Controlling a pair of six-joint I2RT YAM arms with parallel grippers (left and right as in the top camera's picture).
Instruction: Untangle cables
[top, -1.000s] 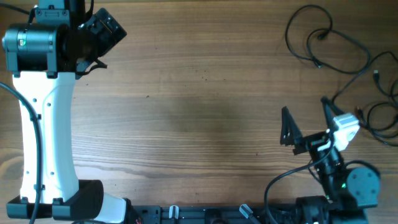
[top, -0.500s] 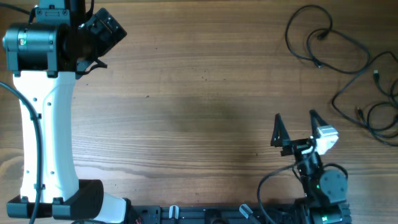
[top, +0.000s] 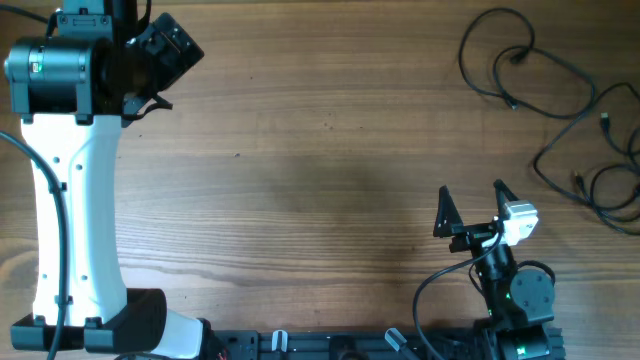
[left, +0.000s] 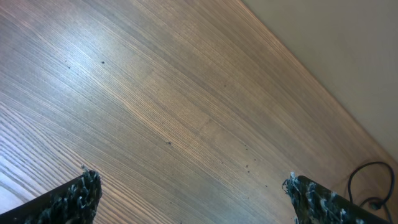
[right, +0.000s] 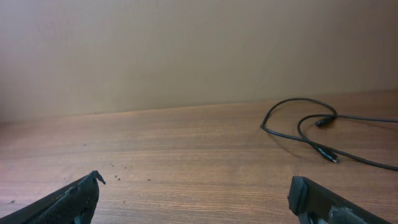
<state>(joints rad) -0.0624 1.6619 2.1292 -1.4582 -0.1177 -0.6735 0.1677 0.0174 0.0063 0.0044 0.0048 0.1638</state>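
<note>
Overhead: cables (top: 570, 120) well beyond right pincer (top: 471, 192)

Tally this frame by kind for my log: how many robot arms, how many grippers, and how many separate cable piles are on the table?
Robot arms: 2, the left arm and the right arm
Grippers: 2, the left gripper and the right gripper, both open and empty
Cable piles: 1, the cables in one loose spread at the far right; the number of strands is unclear
Total: 5
</note>
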